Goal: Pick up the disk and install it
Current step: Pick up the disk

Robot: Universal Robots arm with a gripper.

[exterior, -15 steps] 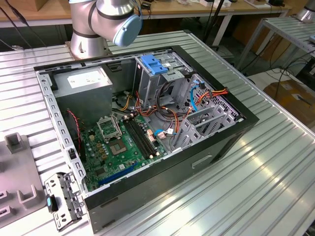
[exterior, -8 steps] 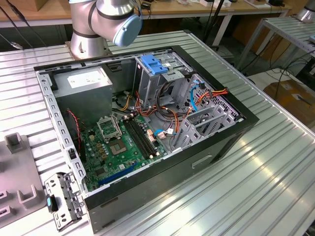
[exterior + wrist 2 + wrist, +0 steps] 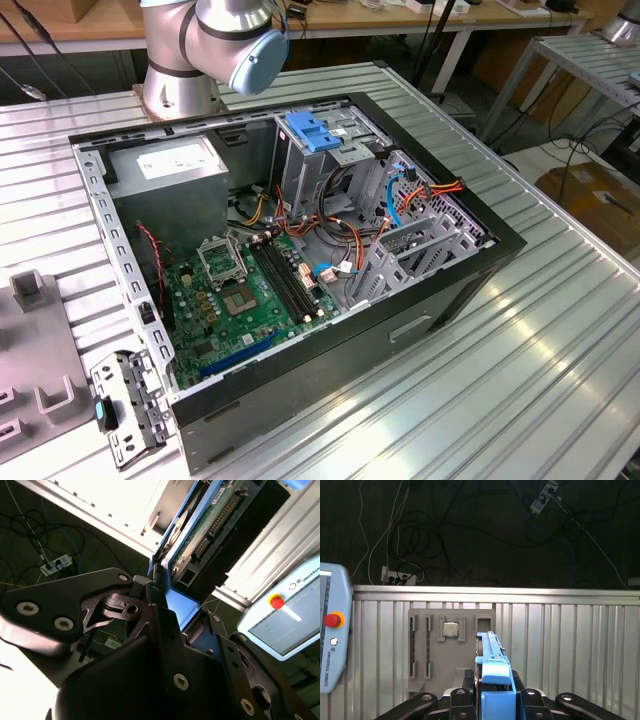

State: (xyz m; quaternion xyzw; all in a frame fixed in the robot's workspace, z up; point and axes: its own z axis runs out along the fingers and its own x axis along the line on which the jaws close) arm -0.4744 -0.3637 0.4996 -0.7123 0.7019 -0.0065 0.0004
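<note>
Disk (image 3: pixel 495 675) lower end hidden btwn fingers (image 3: pixel 469 682).

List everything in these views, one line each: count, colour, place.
disk: one, dark with bright blue rails, clamped in the end effector.
computer case: one, black, open, on the table.
motherboard: one, green, inside the case.
power supply: one, grey, in the case corner nearest the arm's base.
plastic bracket: one, pale blue, atop the drive cage.
cable: one, thin, light blue, beside the cage.
fixture plate: one, grey, on the table.
processor chip: one, silver, seated in the fixture plate.
teach pendant: one, pale grey with a red button, at the table's edge.
table: one, silver, ribbed.
arm: one, silver with pale blue caps, behind the case.
end effector: one, black, shut on the disk.
</note>
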